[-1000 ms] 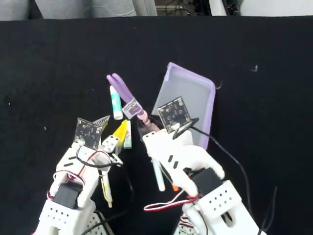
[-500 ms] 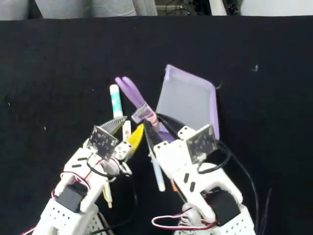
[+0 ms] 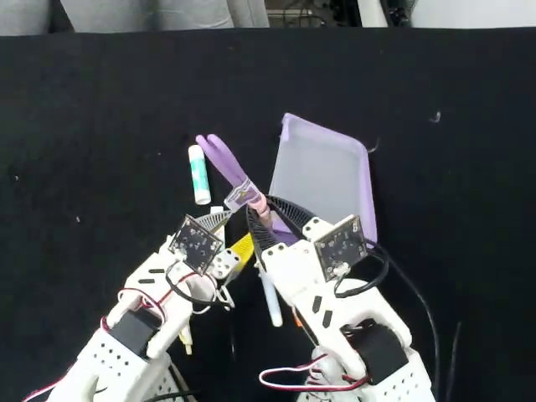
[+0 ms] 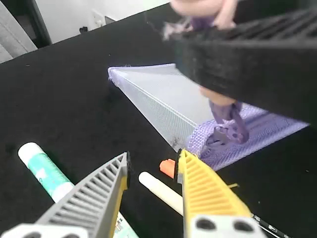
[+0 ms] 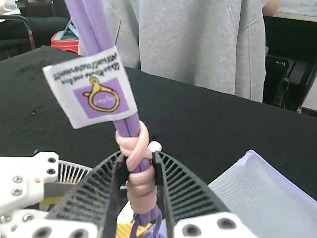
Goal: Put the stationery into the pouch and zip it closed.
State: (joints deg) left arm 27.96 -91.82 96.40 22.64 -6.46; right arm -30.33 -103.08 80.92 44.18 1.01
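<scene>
The right gripper [image 5: 136, 162] is clamped on a purple piece [image 3: 219, 157] with a paper tag [image 5: 89, 87], its fingers pressing a pink band [image 5: 134, 174] wound round the shaft. The piece stands tilted above the black table [image 3: 100, 100], with its two-pronged end pointing away from the arms. A second ago the right wrist was turned further the other way. It has since rolled over and drawn back a little, and the piece has swung slightly nearer the pouch [image 3: 325, 177].

The pouch lies open beside the right arm, with its mesh side lifted. The left gripper [image 4: 152, 156] has its grey and yellow fingers apart and holds nothing. It has slid across towards the right arm and now hangs just beside the held piece, over a white pen [image 4: 159, 191] and a small orange bit [image 4: 167, 167]. The glue stick [image 3: 198, 174] lies where it was, near the prongs.
</scene>
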